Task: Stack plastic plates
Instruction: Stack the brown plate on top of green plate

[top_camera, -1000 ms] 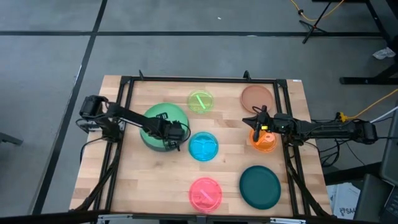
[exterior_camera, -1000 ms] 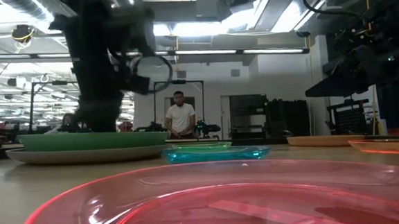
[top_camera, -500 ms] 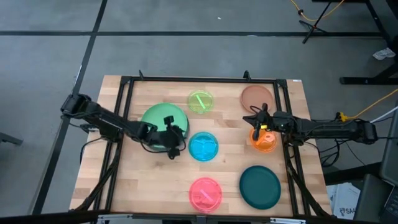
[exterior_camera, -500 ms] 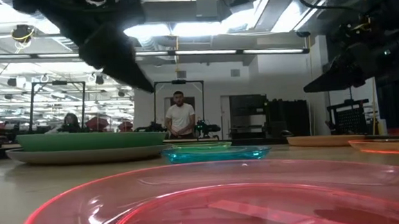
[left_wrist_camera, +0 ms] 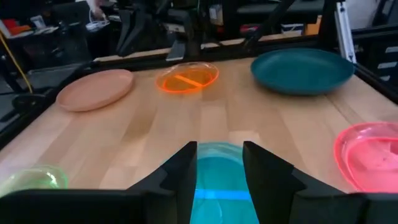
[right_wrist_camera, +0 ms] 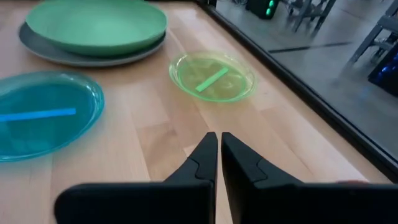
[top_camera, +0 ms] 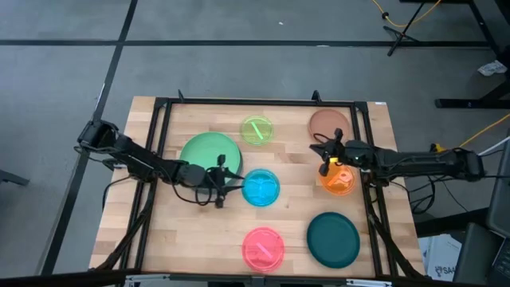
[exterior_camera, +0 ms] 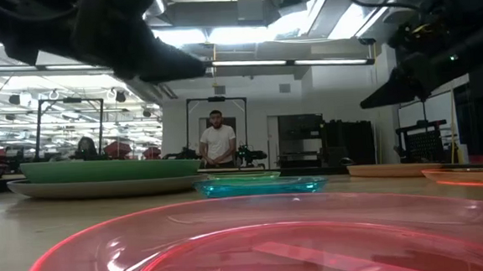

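The light green plate (top_camera: 209, 153) lies on the grey plate (right_wrist_camera: 62, 56) at the table's left. The other plates lie singly on the wood: lime (top_camera: 256, 130), blue (top_camera: 261, 188), pink (top_camera: 263, 247), dark teal (top_camera: 333, 238), orange (top_camera: 339, 180) and brown (top_camera: 329, 123). My left gripper (top_camera: 227, 186) hangs open above the table beside the blue plate's left edge (left_wrist_camera: 219, 186), pointing right. My right gripper (top_camera: 323, 155) is shut and hovers between the brown and orange plates, pointing left.
A black frame rail (top_camera: 255, 102) runs around the tabletop. Bare wood (top_camera: 191, 231) lies at the near left and in the middle, between the plates. In the low view a person (exterior_camera: 219, 141) stands in the room far behind the table.
My left gripper has left the light green plate's near-right rim. It has risen, tipped from pointing down to nearly level, and moved toward the near edge and the blue plate. The green plate stays on the grey one. My right gripper has risen a little.
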You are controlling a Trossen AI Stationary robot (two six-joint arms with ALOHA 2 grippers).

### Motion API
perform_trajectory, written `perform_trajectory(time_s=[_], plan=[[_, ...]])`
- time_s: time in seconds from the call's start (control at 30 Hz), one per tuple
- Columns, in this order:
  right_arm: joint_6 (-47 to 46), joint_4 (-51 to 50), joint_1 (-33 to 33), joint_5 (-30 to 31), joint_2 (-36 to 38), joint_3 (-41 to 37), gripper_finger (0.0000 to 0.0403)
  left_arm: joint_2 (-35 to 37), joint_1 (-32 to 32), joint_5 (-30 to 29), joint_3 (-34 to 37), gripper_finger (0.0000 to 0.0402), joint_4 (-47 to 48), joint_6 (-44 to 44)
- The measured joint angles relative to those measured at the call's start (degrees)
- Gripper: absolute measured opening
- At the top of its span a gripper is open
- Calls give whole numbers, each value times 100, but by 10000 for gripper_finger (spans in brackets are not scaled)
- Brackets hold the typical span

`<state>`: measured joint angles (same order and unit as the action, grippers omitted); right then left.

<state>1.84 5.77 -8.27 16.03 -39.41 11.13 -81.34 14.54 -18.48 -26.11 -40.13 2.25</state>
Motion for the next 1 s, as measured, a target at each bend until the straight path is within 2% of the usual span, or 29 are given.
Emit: perform_trajectory(time_s=[0.07,0.23,0.43,0.63,0.77,1.0], plan=[[-2,25,0,48,-236,113,14,112,64,-37,98,124,113,-1],[-1,3,0,449,-703,323,14,938,259,-335,398,124,350,-1],[-33,8,-2,905,-977,513,14,1811,402,-433,794,124,347,-23],[-47,-47,-36,1060,-1141,617,18,2000,442,-688,916,124,370,-151],[-281,-532,-343,818,-1303,797,57,1999,438,-695,916,124,374,-180],[-470,-1255,-1062,156,-1678,1266,164,1998,435,-697,916,124,369,-217]])
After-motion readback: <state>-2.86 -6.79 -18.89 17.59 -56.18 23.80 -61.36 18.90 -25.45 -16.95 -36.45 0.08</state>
